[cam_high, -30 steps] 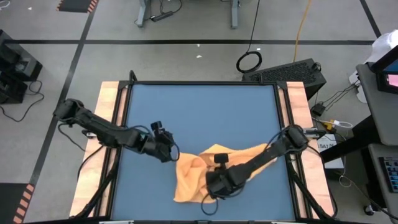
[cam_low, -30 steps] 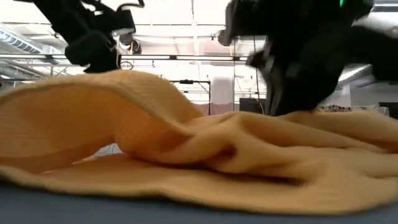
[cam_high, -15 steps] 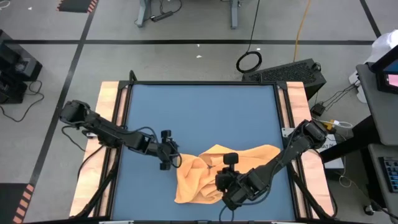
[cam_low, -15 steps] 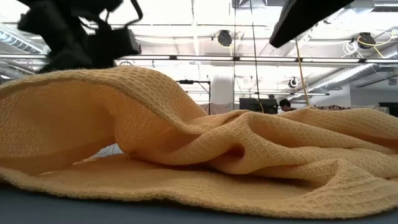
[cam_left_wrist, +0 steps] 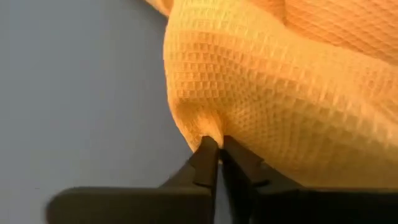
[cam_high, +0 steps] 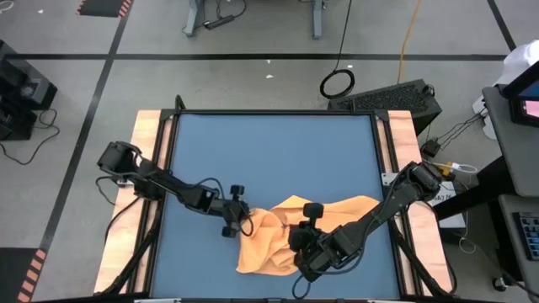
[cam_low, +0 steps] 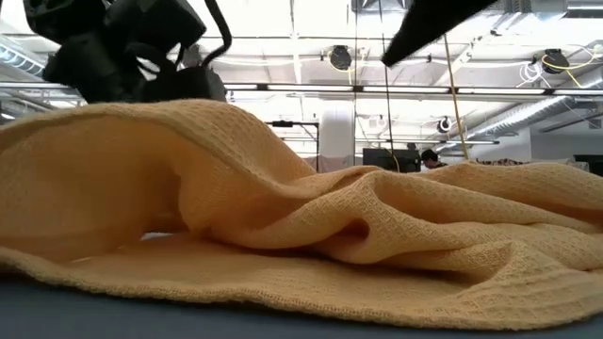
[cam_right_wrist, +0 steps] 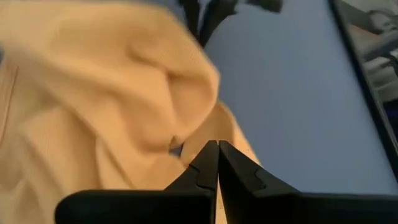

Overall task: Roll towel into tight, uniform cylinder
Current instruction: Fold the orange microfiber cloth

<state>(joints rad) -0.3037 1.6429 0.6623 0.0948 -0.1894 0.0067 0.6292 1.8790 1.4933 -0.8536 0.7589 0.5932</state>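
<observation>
While the towel point(cam_high: 278, 236) lies crumpled in loose folds near the front edge of the bench point(cam_high: 269, 151), right of its middle, the left gripper point(cam_left_wrist: 219, 149) pinches a raised fold at the cloth's left side, its fingertips pressed together on the weave. The right gripper point(cam_right_wrist: 216, 152) hovers over the towel's front part with its fingers closed against each other, holding nothing that can be seen.
</observation>
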